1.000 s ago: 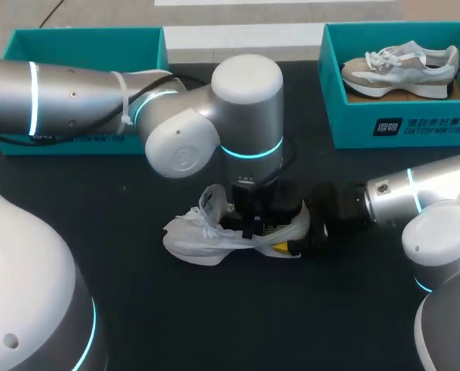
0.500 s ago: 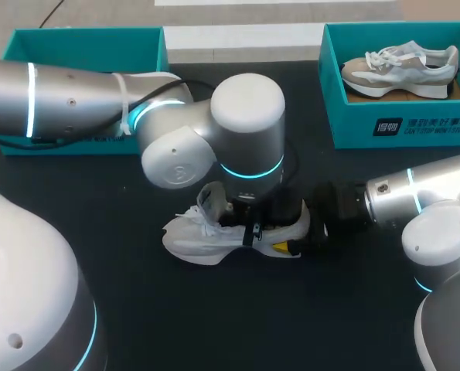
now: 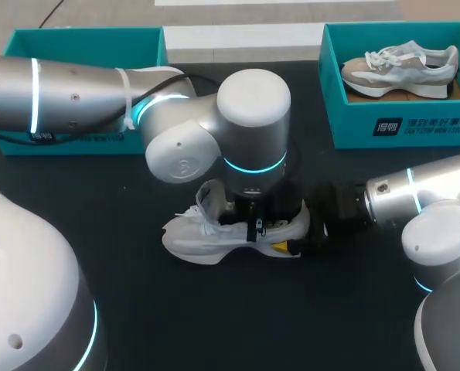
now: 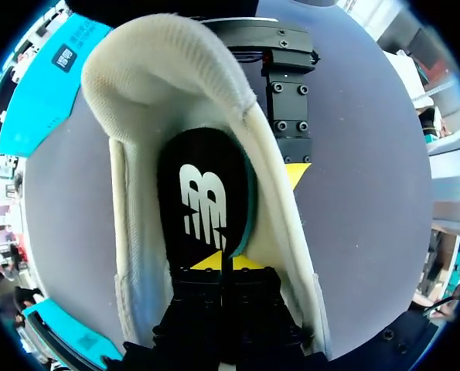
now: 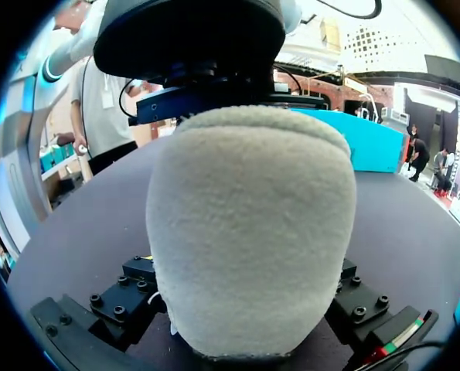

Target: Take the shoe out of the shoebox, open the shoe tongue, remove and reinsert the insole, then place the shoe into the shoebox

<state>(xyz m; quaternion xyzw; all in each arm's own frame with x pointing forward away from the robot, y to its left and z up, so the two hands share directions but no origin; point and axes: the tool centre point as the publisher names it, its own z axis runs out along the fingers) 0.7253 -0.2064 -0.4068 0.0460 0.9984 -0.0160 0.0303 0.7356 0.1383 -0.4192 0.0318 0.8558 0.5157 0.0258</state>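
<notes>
A white shoe (image 3: pixel 206 236) lies on the black table, toe to the left. My left gripper (image 3: pixel 254 230) reaches down into its opening. In the left wrist view the yellow tips (image 4: pixel 218 261) are pressed together, shut on the near end of the black insole (image 4: pixel 202 197), whose teal edge shows along one side. My right gripper (image 3: pixel 295 236) holds the heel from two sides. One of its fingers (image 4: pixel 287 108) lies against the shoe's outer wall. The fuzzy heel (image 5: pixel 249 232) fills the space between its fingers (image 5: pixel 129 297).
A teal shoebox (image 3: pixel 400 127) at the back right holds a second grey-white shoe (image 3: pixel 400 66). Another teal box (image 3: pixel 83 46) stands at the back left, partly behind my left arm. Bare table lies in front of the shoe.
My left gripper has closed inside the shoe, and its arm has shifted slightly right. The right arm and the shoe have kept still.
</notes>
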